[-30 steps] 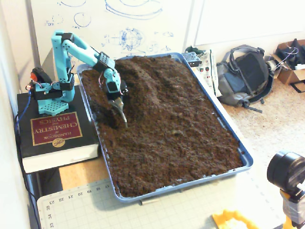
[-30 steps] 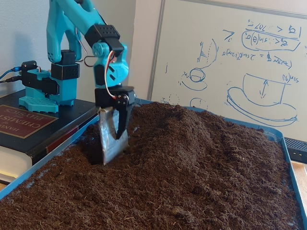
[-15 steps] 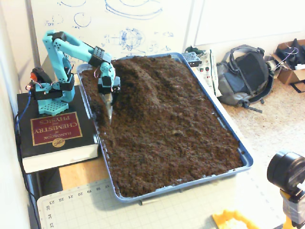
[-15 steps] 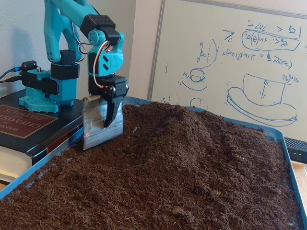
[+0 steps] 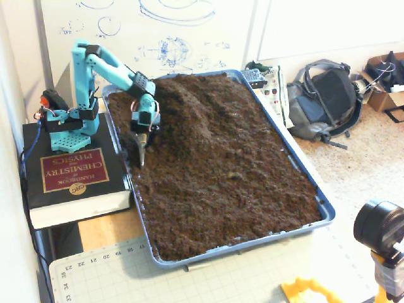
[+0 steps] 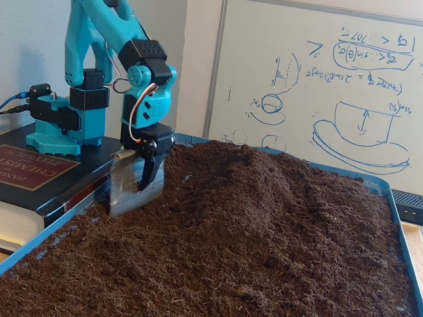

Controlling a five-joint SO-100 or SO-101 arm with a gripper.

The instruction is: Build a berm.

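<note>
My gripper (image 6: pixel 137 188) presses its flat metal blade into the soil beside the berm (image 5: pixel 196 104); I cannot tell its opening.

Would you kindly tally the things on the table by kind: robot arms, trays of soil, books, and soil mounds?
Robot arms: 1, teal arm with gripper
Trays of soil: 1, blue tray
Books: 1, chemistry handbook
Soil mounds: 1, berm
Total: 4
</note>
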